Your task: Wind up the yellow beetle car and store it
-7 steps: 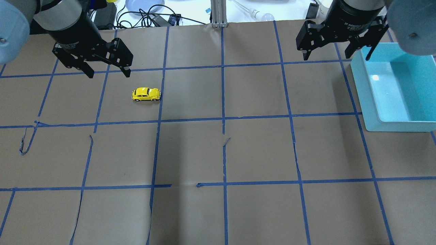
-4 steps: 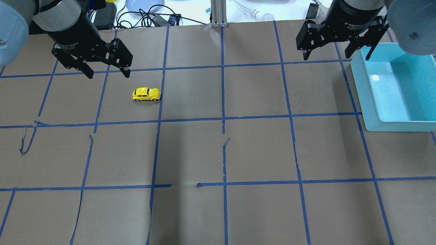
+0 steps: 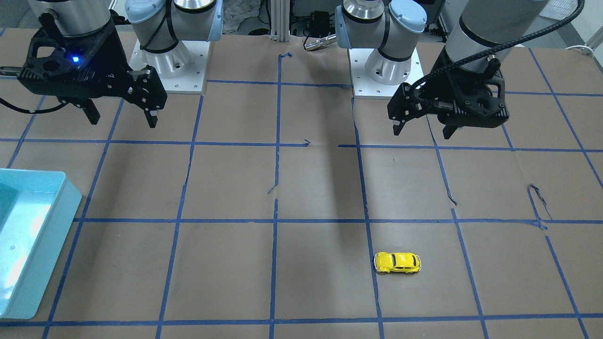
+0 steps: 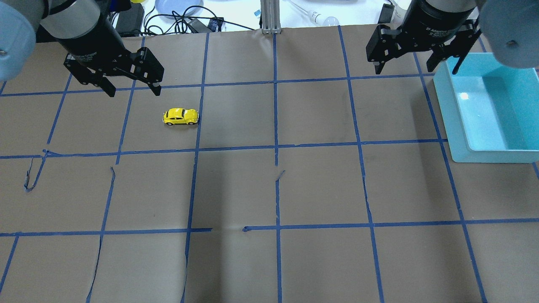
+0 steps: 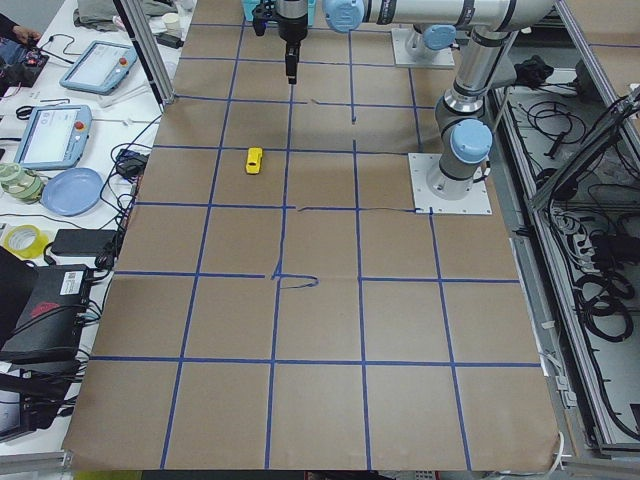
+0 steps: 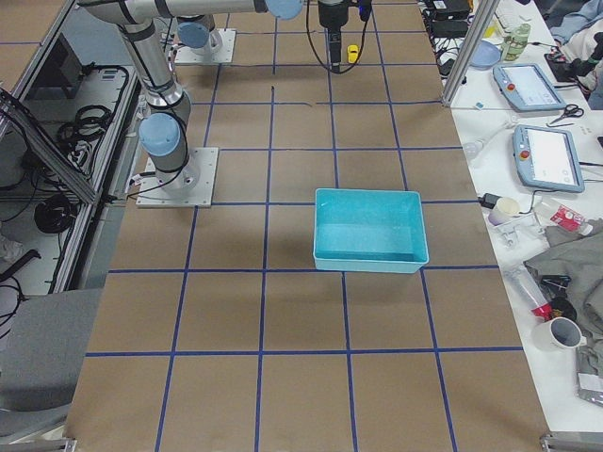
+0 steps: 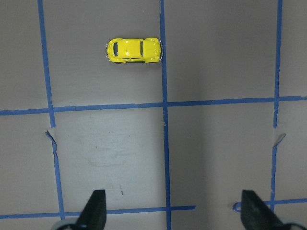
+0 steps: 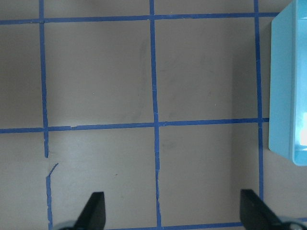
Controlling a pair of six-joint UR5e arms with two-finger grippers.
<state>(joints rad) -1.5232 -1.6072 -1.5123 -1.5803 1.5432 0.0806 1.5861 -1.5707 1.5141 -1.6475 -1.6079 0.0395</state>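
The yellow beetle car (image 4: 180, 116) stands on its wheels on the brown paper, left of the table's middle; it also shows in the front view (image 3: 397, 262) and in the left wrist view (image 7: 134, 50). My left gripper (image 4: 134, 91) is open and empty. It hangs above the table, a little back and left of the car, and does not touch it. My right gripper (image 4: 406, 71) is open and empty, high at the back right, next to the turquoise bin (image 4: 488, 155).
The bin is empty and sits at the right table edge (image 3: 47, 235). Blue tape lines grid the paper, with a few torn, curled tape ends (image 4: 29, 179). Cables, a plate and tablets lie beyond the far table edge.
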